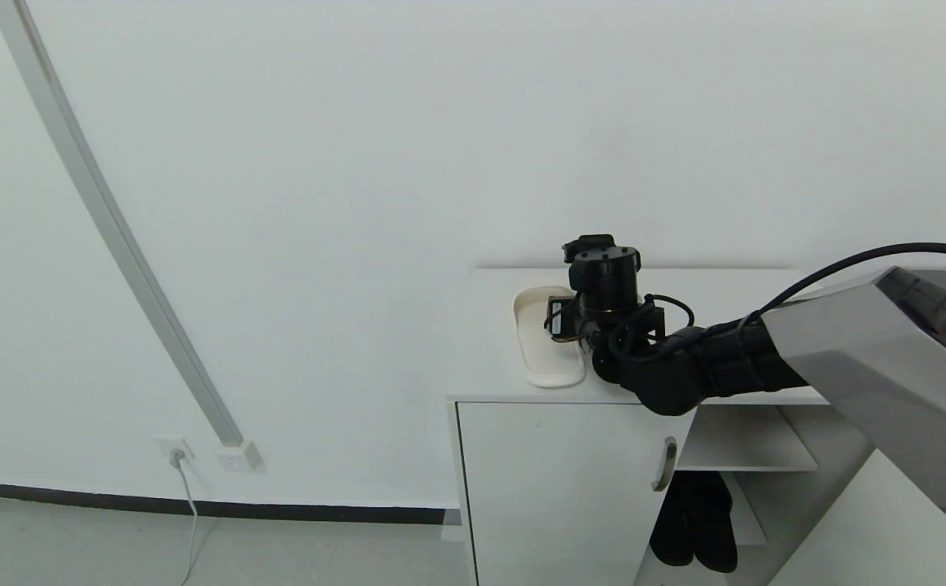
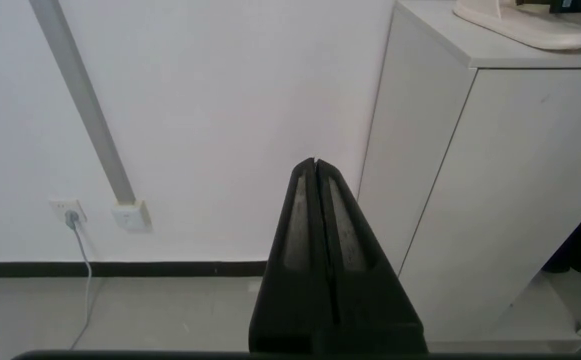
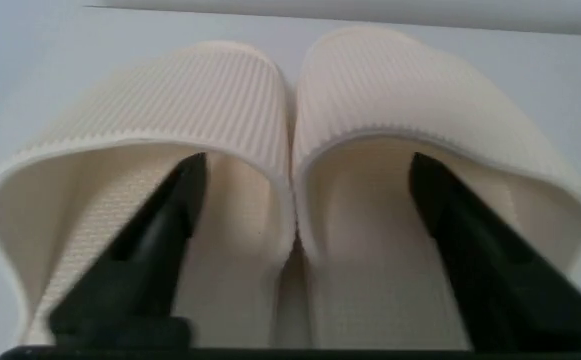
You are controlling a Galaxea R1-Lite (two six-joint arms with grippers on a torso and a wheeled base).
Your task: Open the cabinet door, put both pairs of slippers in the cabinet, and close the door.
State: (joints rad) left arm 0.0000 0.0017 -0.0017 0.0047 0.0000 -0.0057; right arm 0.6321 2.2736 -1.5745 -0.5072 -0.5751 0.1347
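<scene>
**Head view.** The cream slippers (image 1: 545, 358) lie side by side on top of the cabinet (image 1: 725, 285), near its front left corner. Your right gripper (image 1: 558, 320) reaches into them nearly level, from the side. Below, the flat white door (image 1: 554, 488) with its curved metal handle (image 1: 665, 464) covers the left half. The right half is exposed, with one bare shelf (image 1: 746, 448) and a black pair (image 1: 694, 521) on the level beneath it. Reckon one pair is stowed and the pick-up of the second is the step in hand.

**Left wrist view.** Your left gripper (image 2: 315, 250) has its two dark tapered blades pressed together with nothing between them. It is held nearly level, higher than the cabinet top and well back from the cabinet. A wall socket (image 2: 68, 212) with a cable is off toward the wall.

**Right wrist view.** The fingers (image 3: 130, 285) are spread apart, one black wedge inside each slipper. The two touching inner walls sit between them, not yet pinched. The uppers are finely ribbed, the insoles have a woven grain and the rims are soft and rounded.

**Next move.** You need to squeeze those two inner walls together and lift both slippers as one. Then carry them down into the exposed side. The walls look likely to squash, so seat the grip deep.
</scene>
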